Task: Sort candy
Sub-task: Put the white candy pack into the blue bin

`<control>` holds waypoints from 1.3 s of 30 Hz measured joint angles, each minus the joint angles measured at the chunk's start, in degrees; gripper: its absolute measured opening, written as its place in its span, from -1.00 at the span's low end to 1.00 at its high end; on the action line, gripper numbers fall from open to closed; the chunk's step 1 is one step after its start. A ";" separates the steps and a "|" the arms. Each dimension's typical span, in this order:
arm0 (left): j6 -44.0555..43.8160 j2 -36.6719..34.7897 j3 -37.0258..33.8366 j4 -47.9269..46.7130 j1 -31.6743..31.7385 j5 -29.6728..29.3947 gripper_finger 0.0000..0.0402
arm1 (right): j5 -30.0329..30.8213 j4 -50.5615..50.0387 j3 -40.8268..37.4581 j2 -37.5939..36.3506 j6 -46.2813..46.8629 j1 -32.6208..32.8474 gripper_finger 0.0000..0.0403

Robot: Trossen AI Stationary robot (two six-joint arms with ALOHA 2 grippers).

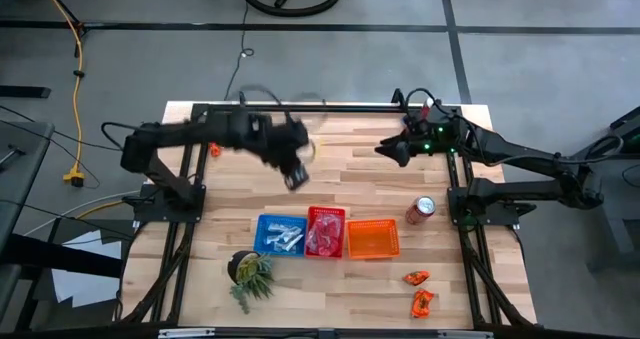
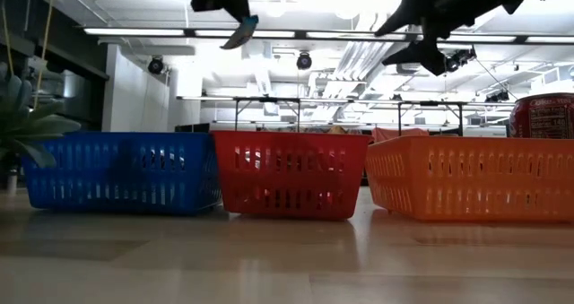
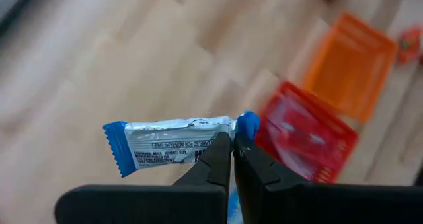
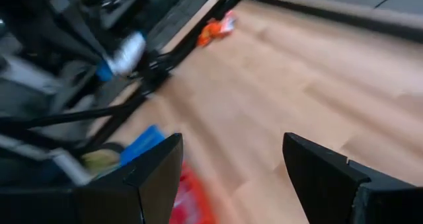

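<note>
My left gripper (image 3: pixel 232 139) hovers over the middle of the table (image 1: pixel 296 175), beyond the baskets, shut on a blue and silver candy packet (image 3: pixel 175 143). In the low view the packet (image 2: pixel 240 33) hangs high above the baskets. My right gripper (image 1: pixel 385 150) is open in the air toward the far right of the table, and the right wrist view shows its fingers spread wide (image 4: pixel 231 158). Two orange candies (image 1: pixel 416 277) (image 1: pixel 422 301) lie near the table's near right corner. Another orange candy (image 1: pixel 214 150) lies at the far left. The blue basket (image 1: pixel 280 234) and red basket (image 1: pixel 325 231) hold packets. My left gripper pinches the blue and silver packet between its two fingers at one blue crimped end (image 3: pixel 246 123). The rest of the packet sticks out sideways from the fingertips. It is lifted clear of the table, well above the baskets.
The blue, red and orange baskets (image 1: pixel 372 239) stand in a row near the table's near edge. A red soda can (image 1: pixel 421 210) stands right of the orange basket. A small potted plant (image 1: pixel 250 271) sits in front of the blue basket. Bare wood lies between the arms.
</note>
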 joint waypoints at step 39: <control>-60.94 -12.76 -48.34 40.23 -30.64 -9.04 -0.77 | 10.74 -3.51 0.00 0.04 17.95 26.03 0.27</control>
